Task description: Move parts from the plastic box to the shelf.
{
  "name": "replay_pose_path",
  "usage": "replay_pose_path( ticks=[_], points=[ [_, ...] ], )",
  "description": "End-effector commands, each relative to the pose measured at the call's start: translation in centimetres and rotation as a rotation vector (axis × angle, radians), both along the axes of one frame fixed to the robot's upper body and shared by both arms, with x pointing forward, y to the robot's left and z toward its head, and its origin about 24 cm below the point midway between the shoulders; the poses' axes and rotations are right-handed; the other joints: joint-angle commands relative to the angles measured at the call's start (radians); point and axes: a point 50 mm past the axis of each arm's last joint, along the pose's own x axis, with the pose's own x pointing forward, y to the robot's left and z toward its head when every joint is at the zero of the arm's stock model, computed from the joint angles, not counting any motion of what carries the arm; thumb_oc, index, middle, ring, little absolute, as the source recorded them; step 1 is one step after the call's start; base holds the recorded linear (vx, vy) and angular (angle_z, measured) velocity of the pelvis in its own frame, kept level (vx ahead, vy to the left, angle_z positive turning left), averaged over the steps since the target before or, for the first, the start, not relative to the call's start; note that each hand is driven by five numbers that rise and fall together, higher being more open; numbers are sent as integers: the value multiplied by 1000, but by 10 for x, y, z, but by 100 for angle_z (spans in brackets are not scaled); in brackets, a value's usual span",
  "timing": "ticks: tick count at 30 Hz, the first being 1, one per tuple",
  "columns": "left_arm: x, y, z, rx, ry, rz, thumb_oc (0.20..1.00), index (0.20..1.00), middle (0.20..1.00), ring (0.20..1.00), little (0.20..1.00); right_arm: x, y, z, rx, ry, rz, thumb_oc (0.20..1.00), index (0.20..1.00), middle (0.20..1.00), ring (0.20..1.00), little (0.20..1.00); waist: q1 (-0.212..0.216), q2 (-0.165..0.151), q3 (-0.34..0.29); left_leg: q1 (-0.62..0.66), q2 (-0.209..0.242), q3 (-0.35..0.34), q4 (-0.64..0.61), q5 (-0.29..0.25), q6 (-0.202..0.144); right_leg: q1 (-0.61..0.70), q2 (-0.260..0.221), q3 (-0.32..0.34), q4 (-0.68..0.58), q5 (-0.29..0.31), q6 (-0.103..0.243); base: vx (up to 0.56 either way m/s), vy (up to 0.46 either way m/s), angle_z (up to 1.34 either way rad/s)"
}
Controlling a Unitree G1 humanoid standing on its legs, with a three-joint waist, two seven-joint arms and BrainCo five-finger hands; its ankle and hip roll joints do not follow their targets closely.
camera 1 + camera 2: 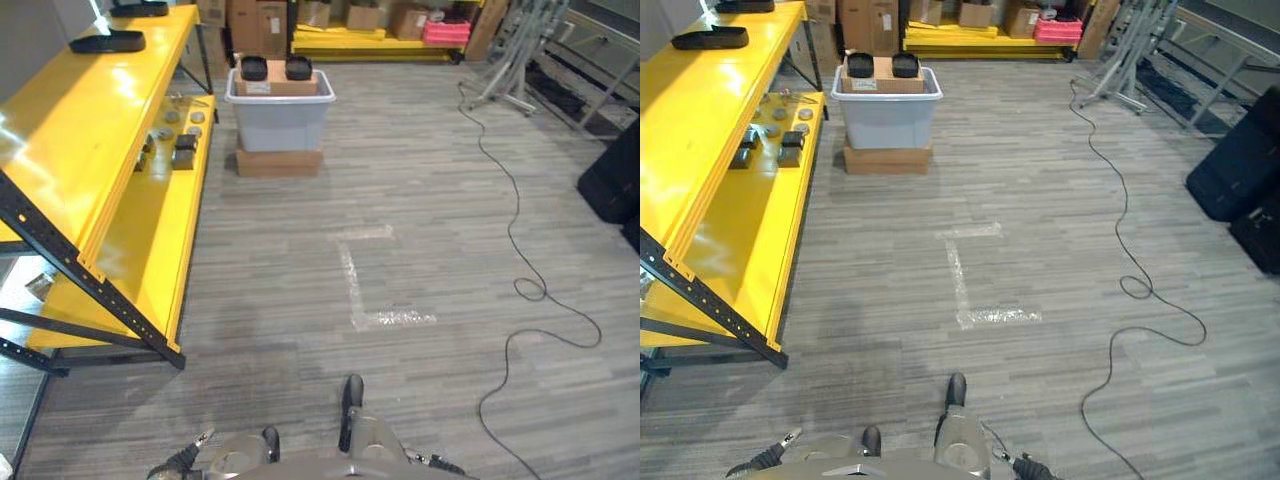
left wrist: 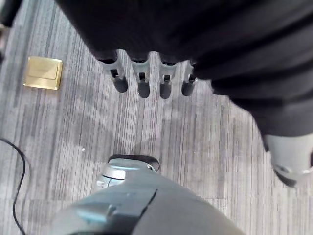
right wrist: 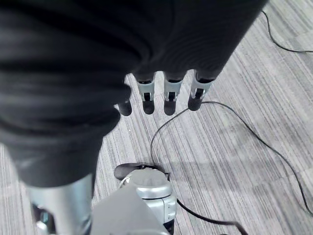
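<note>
Item: plastic box [image 1: 279, 112], grey, sitting on a cardboard carton [image 1: 279, 161] far ahead and slightly left of us, beside the yellow shelf [image 1: 150, 215]. Left robot hand [image 2: 142, 81] and right robot hand [image 3: 166, 95] are hanging straight-fingered, holding nothing; left lying marginally nearer.

Open floor [image 1: 420, 230] ahead, bare up to the box [image 1: 280, 118] at far centre-left. Box sits on a cardboard base [image 1: 279, 162], just beside the shelf's [image 1: 150, 230] far end. Shelf runs along the left, black braces [image 1: 70, 270] jutting near. Cable [image 1: 520, 260] snakes across right floor.
</note>
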Motion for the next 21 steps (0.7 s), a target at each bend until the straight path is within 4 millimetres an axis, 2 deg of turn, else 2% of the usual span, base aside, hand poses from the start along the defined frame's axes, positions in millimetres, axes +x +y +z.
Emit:
replay_pose_path(
  ticks=[1, 2, 3, 4, 5, 7, 9, 10, 11, 13, 15, 16, 17, 18, 21],
  points=[
    [-7, 7, 1, 24, 11, 19, 1000, 1000, 1000, 1000, 1000, 10, -10, 4, -61, -15, 56, 1000, 1000, 1000, 1000, 1000, -10, -5, -57, 176, -15, 10, 23, -177, -34, -8, 53, 20, -193, 175, -17, 355, -171, 56],
    [-8, 7, 1, 20, 13, 20, 1000, 1000, 1000, 1000, 1000, 10, -11, 5, -65, -11, 62, 1000, 1000, 1000, 1000, 1000, -11, -2, -62, 184, -4, 11, 27, -171, -42, -4, 62, 21, -183, 167, -26, 473, -235, 34],
    [-8, 7, 0, 15, 3, 34, 1000, 1000, 1000, 1000, 1000, 12, -13, 6, -79, 0, 79, 1000, 1000, 1000, 1000, 1000, -15, 2, -71, 191, 23, 17, 50, -136, -63, 7, 83, 23, -168, 146, -50, 282, -148, 5],
    [-8, 6, 0, 13, -1, 38, 1000, 1000, 1000, 1000, 1000, 13, -14, 6, -86, 5, 88, 1000, 1000, 1000, 1000, 1000, -17, 4, -74, 190, 32, 21, 60, -124, -69, 11, 90, 23, -165, 138, -58, 354, -217, 3],
    [-6, 6, 1, 10, -16, 56, 1000, 1000, 1000, 1000, 1000, 14, -19, 7, -103, 20, 106, 1000, 1000, 1000, 1000, 1000, -22, 9, -82, 175, 82, 55, 151, -37, -102, 33, 118, 11, -165, 104, -89, 296, -236, 4],
    [0, 4, 1, 5, -44, 91, 1000, 1000, 1000, 1000, 1000, 14, -26, 9, -125, 39, 118, 1000, 1000, 1000, 1000, 1000, -19, -3, -80, 73, 134, 90, 421, 76, -133, 76, 138, -6, -178, 68, -138, 282, -296, 23],
    [8, 3, 2, -1, -65, 115, 1000, 1000, 1000, 1000, 1000, 14, -30, 11, -143, 48, 122, 1000, 1000, 1000, 1000, 1000, -13, -10, -71, -47, 152, 84, 602, 115, -140, 103, 148, -22, -182, 50, -168, 198, -236, 32],
    [18, 2, 4, -4, -92, 135, 1000, 1000, 1000, 1000, 1000, 12, -36, 13, -161, 50, 114, 1000, 1000, 1000, 1000, 1000, -1, -11, -40, -210, 144, 79, 729, 116, -126, 141, 162, -24, -186, 29, -187, 205, -186, 14],
    [23, 2, 5, -3, -105, 142, 1000, 1000, 1000, 1000, 1000, 12, -37, 13, -160, 49, 110, 1000, 1000, 1000, 1000, 1000, 5, -9, -25, -265, 132, 91, 704, 110, -118, 161, 172, -22, -189, 21, -188, 198, -131, 13],
    [27, 5, 6, 0, -122, 167, 1000, 1000, 1000, 1000, 1000, 12, -36, 13, -153, 47, 117, 1000, 1000, 1000, 1000, 1000, 17, -12, -6, -293, 112, 135, 547, 106, -103, 190, 180, -16, -193, 8, -180, 271, -5, 12],
    [26, 8, 7, 5, -124, 198, 1000, 1000, 1000, 1000, 1000, 11, -35, 12, -146, 55, 140, 1000, 1000, 1000, 1000, 1000, 30, 4, 2, -297, 108, 153, 294, 164, -119, 217, 199, -7, -196, -5, -167, 388, 84, -7],
    [24, 8, 6, 7, -118, 207, 1000, 1000, 1000, 1000, 1000, 10, -34, 11, -146, 60, 157, 1000, 1000, 1000, 1000, 1000, 39, 17, 3, -303, 109, 149, 143, 214, -133, 236, 211, 3, -195, -18, -160, 301, 80, -25],
    [24, 8, 6, 7, -116, 208, 1000, 1000, 1000, 1000, 1000, 9, -33, 11, -145, 61, 160, 1000, 1000, 1000, 1000, 1000, 40, 18, 2, -303, 108, 149, 118, 226, -136, 238, 212, 5, -194, -19, -159, 573, 183, -46],
    [18, 8, 5, 8, -95, 206, 1000, 1000, 1000, 1000, 1000, 4, -32, 10, -143, 68, 169, 1000, 1000, 1000, 1000, 1000, 61, 41, 3, -338, 128, 134, -62, 315, -161, 276, 229, 23, -183, -45, -158, 528, 183, -38],
    [10, 9, 4, 2, -79, 229, 1000, 1000, 1000, 1000, 1000, 0, -32, 10, -141, 67, 204, 1000, 1000, 1000, 1000, 1000, 73, 47, 10, -374, 146, 143, -143, 330, -169, 314, 226, 28, -157, -82, -157, 434, 154, -44]
  ],
)
